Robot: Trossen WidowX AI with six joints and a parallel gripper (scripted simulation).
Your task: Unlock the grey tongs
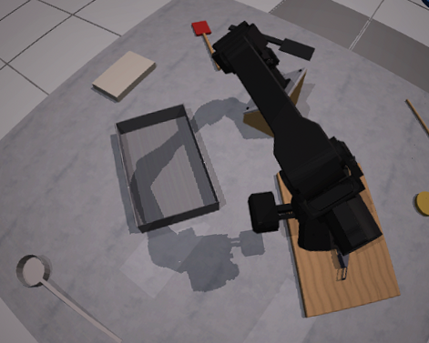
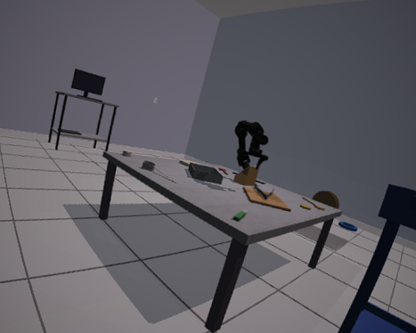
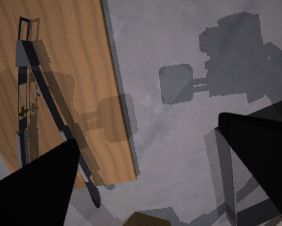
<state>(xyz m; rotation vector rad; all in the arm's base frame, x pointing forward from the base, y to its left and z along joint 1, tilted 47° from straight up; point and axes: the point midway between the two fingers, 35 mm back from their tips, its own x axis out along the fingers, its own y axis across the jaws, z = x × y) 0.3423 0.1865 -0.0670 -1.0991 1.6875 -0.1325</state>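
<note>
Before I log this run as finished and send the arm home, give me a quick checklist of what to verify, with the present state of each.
1. Tongs on the wooden board: ok.
2. Tongs spread open in a V: ok, wrist view shows two arms diverging.
3. Gripper open, nothing between the fingers: ok.
4. Gripper lifted apart from the tongs: ok.
5. Roasting tin holds no tongs: ok.
6. One tong tip seems to overhang the board edge: cannot tell.
</note>
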